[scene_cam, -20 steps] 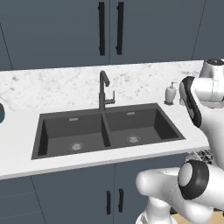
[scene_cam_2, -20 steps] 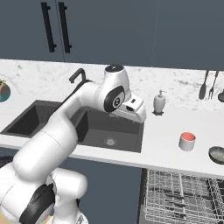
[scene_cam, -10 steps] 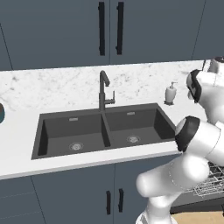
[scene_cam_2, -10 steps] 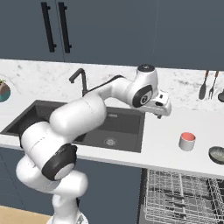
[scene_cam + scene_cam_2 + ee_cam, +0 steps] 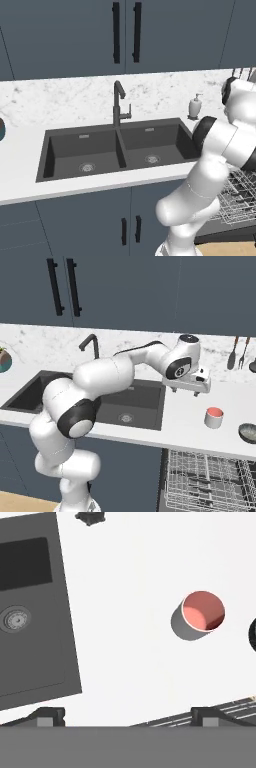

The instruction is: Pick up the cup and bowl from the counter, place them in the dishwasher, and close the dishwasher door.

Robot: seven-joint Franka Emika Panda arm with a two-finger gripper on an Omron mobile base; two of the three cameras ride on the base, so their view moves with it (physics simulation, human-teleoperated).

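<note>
Currently arm stretched over the counter (image 5: 185, 428), gripper (image 5: 194, 390) hanging above bare white top, just R of the sink (image 5: 127, 401). Jaws spread wide apart, holding nothing; tips at the bottom of hand view. Cup (image 5: 214, 417), grey w/ red inside, upright on counter, near gripper but not touching, on its R. Bowl (image 5: 248, 432), dark, further R near counter front edge, apart from cup. Dishwasher (image 5: 210, 483) under counter below cup & bowl, wire rack showing, open. Soap dispenser (image 5: 195, 106) at back by sink. Utensils (image 5: 238, 353) hang on wall behind.
</note>
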